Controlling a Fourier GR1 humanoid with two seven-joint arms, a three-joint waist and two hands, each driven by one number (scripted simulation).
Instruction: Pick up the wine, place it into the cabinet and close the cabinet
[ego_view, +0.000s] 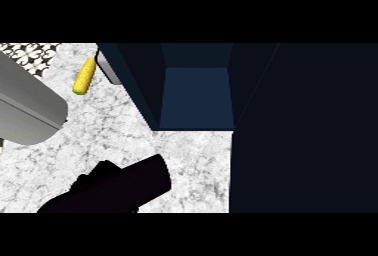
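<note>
I am looking at a kitchen: a marble counter under my hand, a dark blue cabinet beyond it, patterned tiles far left.

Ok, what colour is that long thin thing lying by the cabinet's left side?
Yellow with a green tip, head view.

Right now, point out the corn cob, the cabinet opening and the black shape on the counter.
corn cob (85, 76), head view, middle of the cob.
cabinet opening (196, 97), head view, blue inner floor.
black shape (118, 187), head view, its centre; hand or bottle, cannot tell.
</note>
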